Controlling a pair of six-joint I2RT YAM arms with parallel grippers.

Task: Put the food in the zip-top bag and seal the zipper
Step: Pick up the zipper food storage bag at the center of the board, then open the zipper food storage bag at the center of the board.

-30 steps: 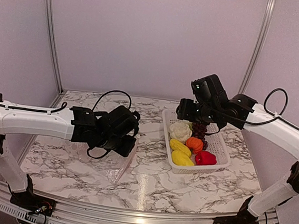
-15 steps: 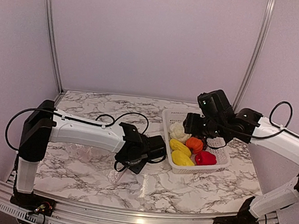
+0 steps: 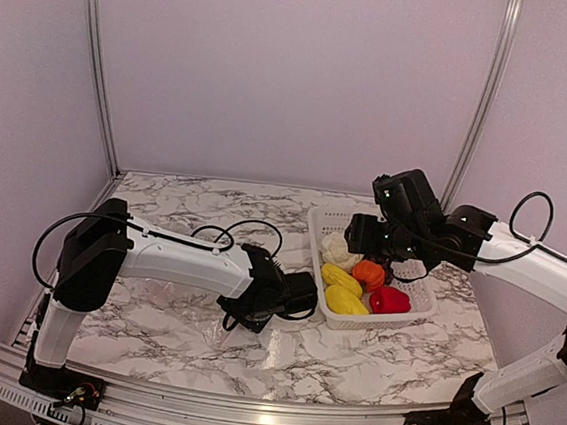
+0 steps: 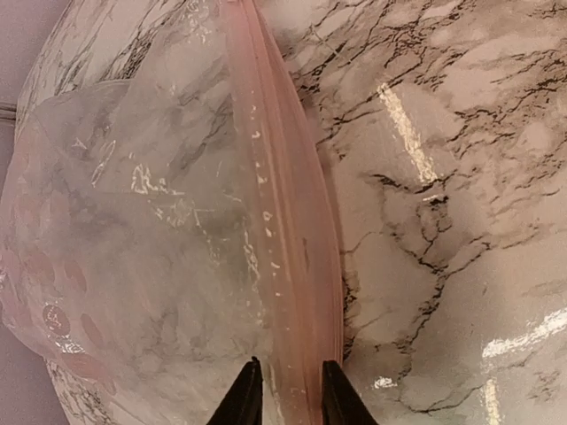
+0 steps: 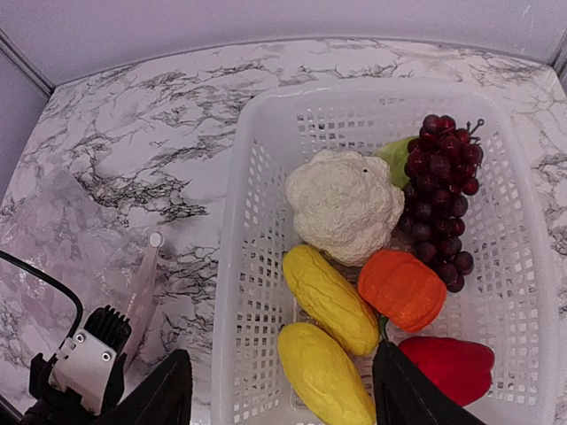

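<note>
On the table (image 3: 132, 324) left of the basket (image 5: 239, 266), my left gripper (image 4: 285, 397) is closing on the zipper (image 4: 283, 221), I think to steady the mouth of the bag (image 4: 133, 221) for loading. My right gripper (image 5: 282, 381) hangs spread over the food (image 5: 345, 208), all lying in the basket, poised to pick.

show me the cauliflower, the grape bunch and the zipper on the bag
cauliflower (image 5: 344, 205), right wrist view, middle of the white head
grape bunch (image 5: 443, 177), right wrist view, centre of the dark cluster
zipper (image 4: 288, 239), left wrist view, midway along the pinkish strip
</note>
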